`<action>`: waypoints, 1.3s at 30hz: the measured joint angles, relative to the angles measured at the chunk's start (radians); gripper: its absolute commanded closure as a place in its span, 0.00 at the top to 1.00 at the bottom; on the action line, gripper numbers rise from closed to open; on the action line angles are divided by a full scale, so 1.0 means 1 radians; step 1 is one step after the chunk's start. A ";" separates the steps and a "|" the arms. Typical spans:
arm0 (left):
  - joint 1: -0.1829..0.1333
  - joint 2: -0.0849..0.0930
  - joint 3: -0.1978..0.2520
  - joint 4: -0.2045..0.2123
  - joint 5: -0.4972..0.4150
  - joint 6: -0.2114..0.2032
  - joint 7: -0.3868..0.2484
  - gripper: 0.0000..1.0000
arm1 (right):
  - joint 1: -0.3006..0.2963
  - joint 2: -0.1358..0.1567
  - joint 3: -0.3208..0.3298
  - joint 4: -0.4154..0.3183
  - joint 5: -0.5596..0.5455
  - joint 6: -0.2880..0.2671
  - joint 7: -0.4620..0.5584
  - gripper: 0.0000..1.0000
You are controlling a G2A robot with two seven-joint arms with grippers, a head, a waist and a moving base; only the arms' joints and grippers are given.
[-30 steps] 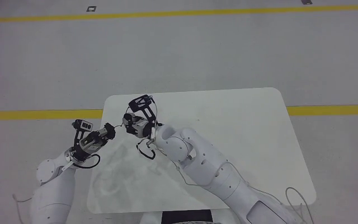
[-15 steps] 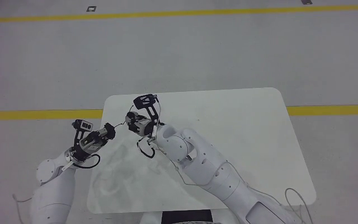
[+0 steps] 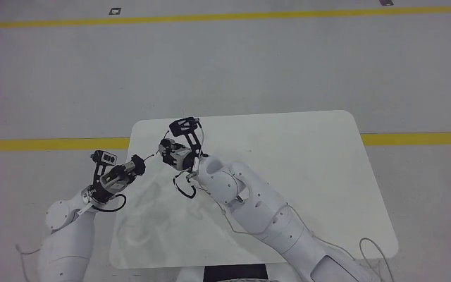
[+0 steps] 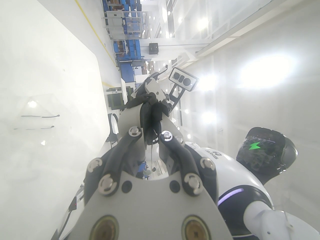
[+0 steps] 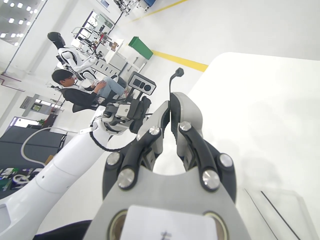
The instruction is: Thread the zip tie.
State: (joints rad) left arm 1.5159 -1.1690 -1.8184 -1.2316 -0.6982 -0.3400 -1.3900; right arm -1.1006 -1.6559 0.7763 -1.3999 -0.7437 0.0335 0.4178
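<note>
The right gripper has its jaws pressed fully together on the black zip tie. The square head of the tie and a short run of strap stick out past the fingertips; the rest of the strap disappears between the dark pads, so its lower course is hidden there. In the top view this gripper is held above the tabletop near its far left corner, facing the left gripper, which sits just off the tabletop's left edge.

A very thin black line crosses the small gap between the two grippers – the tie's strap, too fine from above to show where it ends. In the left wrist view the left gripper also has its jaws drawn together, the black pads meeting with no gap. A fine dark strand runs from between them back toward the palm, and the pads cover the exact spot where it is gripped. The right gripper's tip lies directly behind those pads, so the tie's head cannot be made out from this side.

Nearer the robot, a clear tray lies flat on the tabletop – faint, with only its edges catching the light. Inside it are two spare ties, thin black lines side by side.
</note>
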 measured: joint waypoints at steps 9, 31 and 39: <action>0.000 0.000 0.000 0.000 0.000 0.000 0.000 0.00 | -0.034 0.011 0.021 -0.050 -0.009 -0.006 0.009 0.00; 0.000 0.000 0.000 0.000 0.000 0.000 0.000 0.00 | -0.010 0.002 -0.007 -0.030 0.008 -0.020 0.009 0.00; 0.000 0.000 0.000 0.000 0.000 0.000 0.000 0.00 | -0.003 -0.001 -0.013 -0.018 0.007 -0.014 0.007 0.00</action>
State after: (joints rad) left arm 1.5159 -1.1690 -1.8184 -1.2316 -0.6982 -0.3400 -1.3900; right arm -1.1032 -1.6569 0.7631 -1.4180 -0.7367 0.0192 0.4245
